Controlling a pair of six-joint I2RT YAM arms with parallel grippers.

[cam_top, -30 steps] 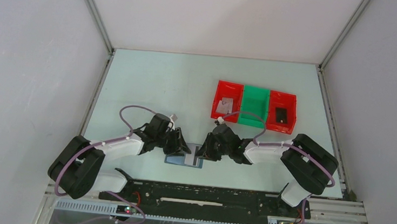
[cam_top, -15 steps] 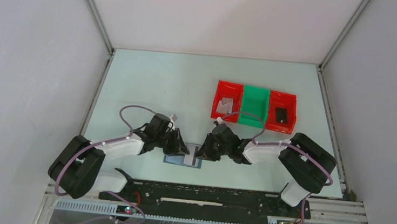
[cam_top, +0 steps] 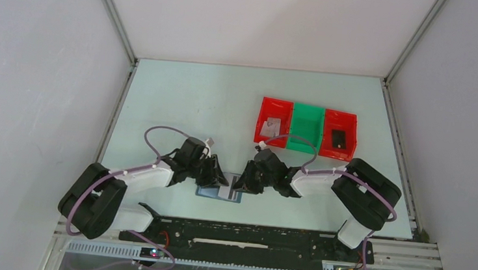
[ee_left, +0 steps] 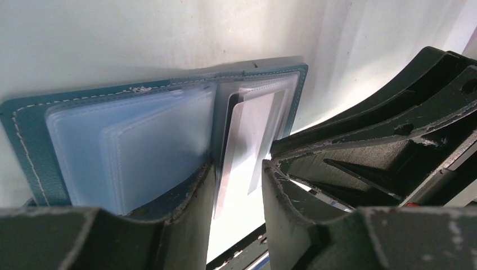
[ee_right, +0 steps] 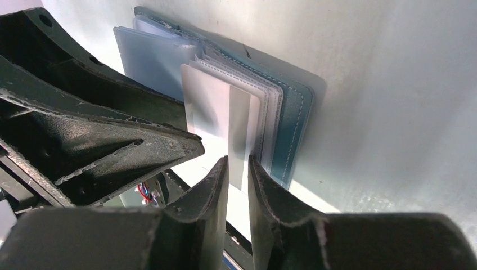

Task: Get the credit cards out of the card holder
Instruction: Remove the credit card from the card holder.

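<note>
The open teal card holder (cam_top: pixel 219 195) lies on the bench (cam_top: pixel 187 98) at lower centre of the top view, between the two pincers. A white credit card (ee_right: pixel 216 112) with a grey stripe sticks out of its sleeves. The left pincer (ee_left: pixel 236 169) is released, jaws apart, with one finger (ee_left: pixel 188 197) on the holder. The right pincer (ee_right: pixel 237 163) has its jaws nearly together at the card's end; whether it pinches the card cannot be told.

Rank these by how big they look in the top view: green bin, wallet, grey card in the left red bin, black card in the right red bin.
1. Green bin
2. Wallet, partly covered, so its full extent is unsure
3. Grey card and black card: they look nearly alike, so I won't rank them.
</note>
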